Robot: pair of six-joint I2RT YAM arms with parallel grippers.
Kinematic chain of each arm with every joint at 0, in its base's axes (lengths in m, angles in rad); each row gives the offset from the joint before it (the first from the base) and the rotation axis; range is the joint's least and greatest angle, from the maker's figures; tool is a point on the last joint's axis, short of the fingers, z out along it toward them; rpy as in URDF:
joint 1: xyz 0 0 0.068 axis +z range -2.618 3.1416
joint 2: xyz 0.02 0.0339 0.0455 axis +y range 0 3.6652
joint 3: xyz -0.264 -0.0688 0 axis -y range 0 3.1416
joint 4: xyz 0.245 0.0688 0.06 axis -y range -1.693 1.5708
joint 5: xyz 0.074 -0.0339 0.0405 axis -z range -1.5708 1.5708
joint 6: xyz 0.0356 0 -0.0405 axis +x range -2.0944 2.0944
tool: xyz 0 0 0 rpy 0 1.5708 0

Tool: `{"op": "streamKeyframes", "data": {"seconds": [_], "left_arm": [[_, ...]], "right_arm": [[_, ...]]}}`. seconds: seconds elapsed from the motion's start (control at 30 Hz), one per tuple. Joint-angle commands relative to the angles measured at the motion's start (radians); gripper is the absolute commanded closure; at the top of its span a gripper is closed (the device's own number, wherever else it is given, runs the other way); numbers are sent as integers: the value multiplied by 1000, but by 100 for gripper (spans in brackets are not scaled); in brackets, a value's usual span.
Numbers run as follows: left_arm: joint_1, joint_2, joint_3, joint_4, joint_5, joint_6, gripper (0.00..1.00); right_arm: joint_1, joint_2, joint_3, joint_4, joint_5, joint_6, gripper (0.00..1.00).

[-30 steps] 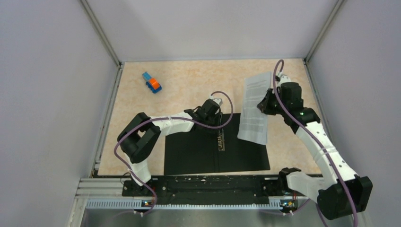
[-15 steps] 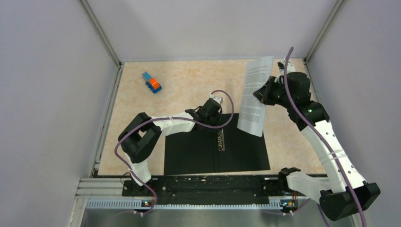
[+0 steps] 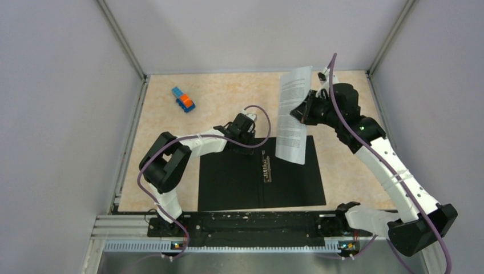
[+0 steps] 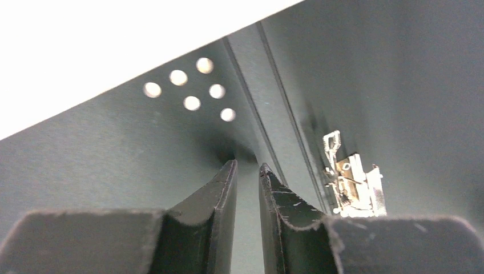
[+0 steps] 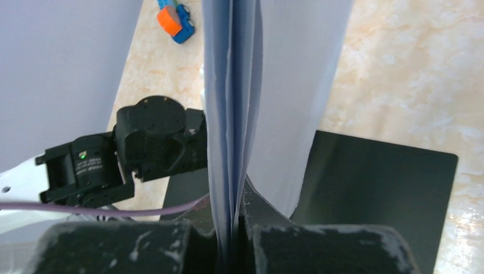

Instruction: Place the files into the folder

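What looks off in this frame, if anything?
Two things. A blue-and-orange toy block sits far left, unrelated to the filing. The files hang tilted from the right hand, the sheets fanning apart rather than stacked flush, above the open folder. No damage visible.

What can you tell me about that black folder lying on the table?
The folder lies open and flat on the beige table, matte black inside facing up, close to the arms' bases. A crease runs down its middle and carries a small metal clip. Pale round dots mark it near the far edge beside the crease. The left gripper has its fingertips just left of the crease there, moving left low over the folder. The files, held by the right gripper, hang over its far right part; contact cannot be told.
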Motion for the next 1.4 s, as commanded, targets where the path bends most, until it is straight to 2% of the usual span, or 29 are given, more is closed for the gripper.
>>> {"op": "streamKeyframes", "data": {"seconds": [0.0,0.13,0.27,0.33,0.43,0.5,0.6,0.7,0.83,0.97,1.17,1.37], "left_arm": [[44,-28,-12,-14,34,45,74],[96,-37,-42,-32,32,12,75],[125,-76,-70,-35,13,-16,75],[134,-89,-71,-48,10,-18,75],[138,-105,-70,-63,23,-20,75],[139,-112,-71,-67,35,-28,75],[137,-126,-68,-67,54,-48,75],[119,-143,-50,-68,65,-71,71],[36,-139,4,-80,25,-105,66],[-37,-110,25,-42,-15,-176,65],[-138,-67,57,23,-67,-212,61],[-209,2,103,22,-130,-215,58]], "right_arm": [[67,15,79,70,10,43,100],[158,23,94,93,15,67,100],[162,-7,-21,166,-60,112,100],[116,-11,-119,163,-95,102,100],[-52,7,-335,142,-136,28,100],[-121,47,-453,101,-38,-57,100],[-128,101,-537,89,137,-129,100],[-109,118,-552,98,236,-140,100],[-45,119,-516,77,390,-167,100],[-1,151,-480,65,446,-189,100],[42,187,-464,81,454,-181,100],[42,147,-475,97,457,-136,100]]}}
